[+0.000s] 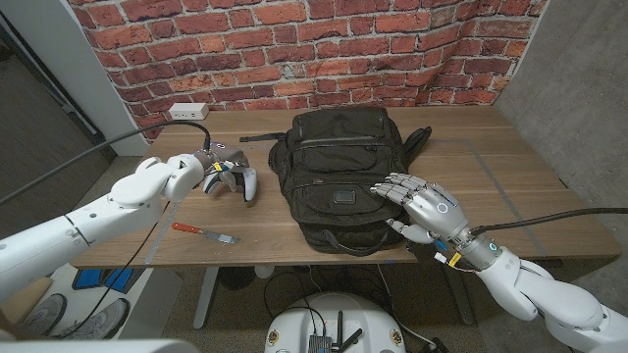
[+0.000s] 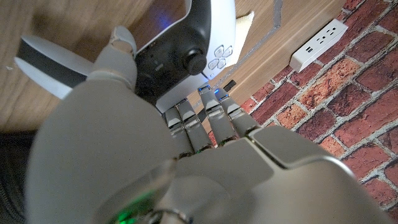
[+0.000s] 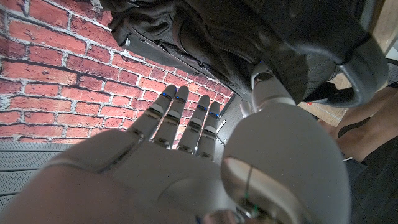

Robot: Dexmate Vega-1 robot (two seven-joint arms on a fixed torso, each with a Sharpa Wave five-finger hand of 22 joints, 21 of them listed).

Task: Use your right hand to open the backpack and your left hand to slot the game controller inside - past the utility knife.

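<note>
While the backpack [image 1: 343, 176] lies closed at the middle of the counter [image 1: 510, 186], the job looks barely begun. Left of the backpack, the left hand [image 1: 221, 176] grips the controller [image 1: 246, 183], just beside the bag's side. Near the backpack's front edge, the right hand [image 1: 420, 206] hovers with fingers spread, holding nothing, over the bag's lower right corner. Left and forward of the backpack, the knife [image 1: 201, 231] lies on the counter, below the controller. Opening the bag and slotting the controller in both remain.
</note>
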